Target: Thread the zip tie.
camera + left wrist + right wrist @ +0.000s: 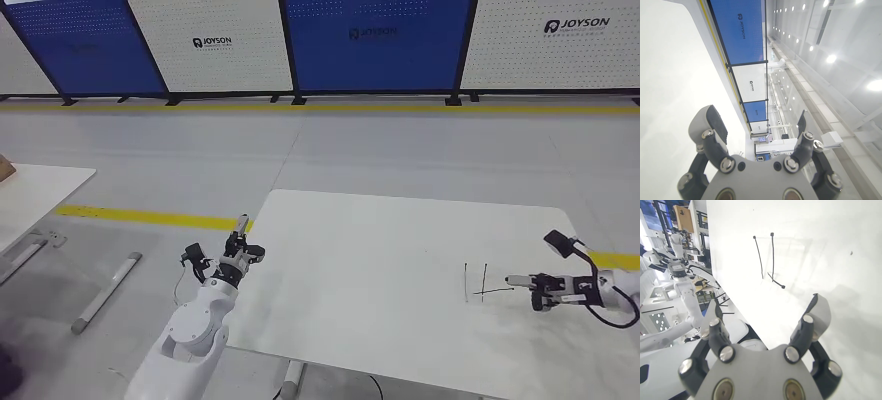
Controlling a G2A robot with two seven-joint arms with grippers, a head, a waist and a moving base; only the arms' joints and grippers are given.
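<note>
A white rectangular table top [400,300] carries three thin black plastic zip ties, all lying flat toward its right side. The first zip tie [758,256] and the second zip tie [773,256] lie side by side, nearly parallel and apart, their square heads at the same end. The third zip tie [778,283] lies slantwise across the tail end of the second. A small dark speck [851,253] sits well apart from them.

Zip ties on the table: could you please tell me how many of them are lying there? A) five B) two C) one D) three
D: the right wrist view shows three black zip ties on the white table, two side by side and a third lying across the tail end of one.
</note>
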